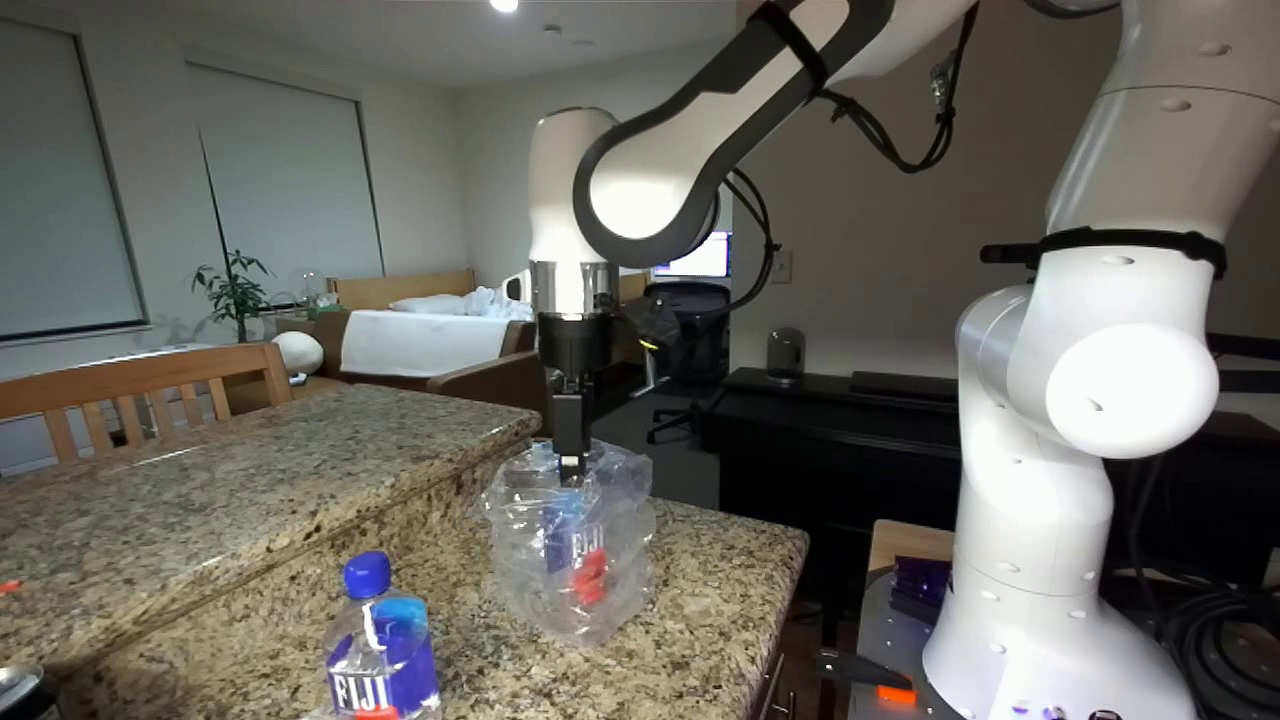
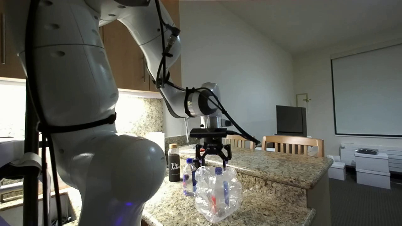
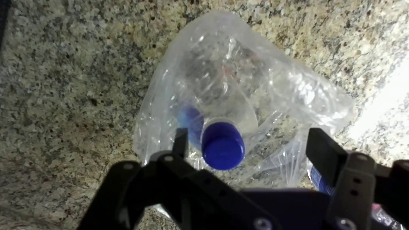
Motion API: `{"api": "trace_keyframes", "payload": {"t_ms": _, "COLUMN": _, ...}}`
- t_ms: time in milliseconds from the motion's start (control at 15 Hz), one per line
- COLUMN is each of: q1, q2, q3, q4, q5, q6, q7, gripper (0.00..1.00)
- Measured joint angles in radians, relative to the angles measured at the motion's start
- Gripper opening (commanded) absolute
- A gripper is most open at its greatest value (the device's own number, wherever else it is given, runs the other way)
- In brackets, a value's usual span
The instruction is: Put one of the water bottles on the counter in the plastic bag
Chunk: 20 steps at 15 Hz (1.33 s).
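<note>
Spread wide and pointing straight down, the gripper (image 3: 251, 146) hung at the mouth of the plastic bag (image 2: 204, 191) with nothing in its grip. Its fingers (image 3: 326, 153) straddled the bottle (image 3: 223, 135) in the wrist view, one of them nearer the cap (image 3: 223, 153); whether they touched the bag could not be told. Such a gap probably served to let them rise without catching bottle or plastic, so lifting away seemed the last step to make. The bag stood mouth up on the counter (image 1: 715, 585), its crinkled walls loosely around the upright bottle, perhaps propped by it. A second water bottle (image 1: 382, 640) stood outside, presumably because only one was wanted. Seen through the bag, the bottle inside looked clear, with a purple-blue label (image 1: 558, 545), a red patch (image 1: 590, 578) low down and lettering partly blurred; its dark blue cap showed uncovered at the bag's mouth.
</note>
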Motion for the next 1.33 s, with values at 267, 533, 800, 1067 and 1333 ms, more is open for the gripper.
{"api": "trace_keyframes", "payload": {"t_ms": 267, "q1": 0.000, "q2": 0.000, "q3": 0.000, "q4": 0.000, "q5": 0.000, "q6": 0.007, "q7": 0.000, "gripper": 1.00}}
{"api": "trace_keyframes", "payload": {"t_ms": 533, "q1": 0.000, "q2": 0.000, "q3": 0.002, "q4": 0.003, "q5": 0.000, "q6": 0.020, "q7": 0.000, "gripper": 1.00}}
{"api": "trace_keyframes", "payload": {"t_ms": 800, "q1": 0.000, "q2": -0.006, "q3": 0.006, "q4": 0.010, "q5": 0.000, "q6": 0.028, "q7": 0.000, "gripper": 1.00}}
{"api": "trace_keyframes", "payload": {"t_ms": 1067, "q1": 0.000, "q2": -0.022, "q3": 0.010, "q4": 0.019, "q5": -0.006, "q6": 0.031, "q7": 0.001, "gripper": 1.00}}
{"api": "trace_keyframes", "payload": {"t_ms": 1333, "q1": -0.001, "q2": -0.049, "q3": 0.011, "q4": 0.028, "q5": -0.024, "q6": 0.032, "q7": 0.006, "gripper": 1.00}}
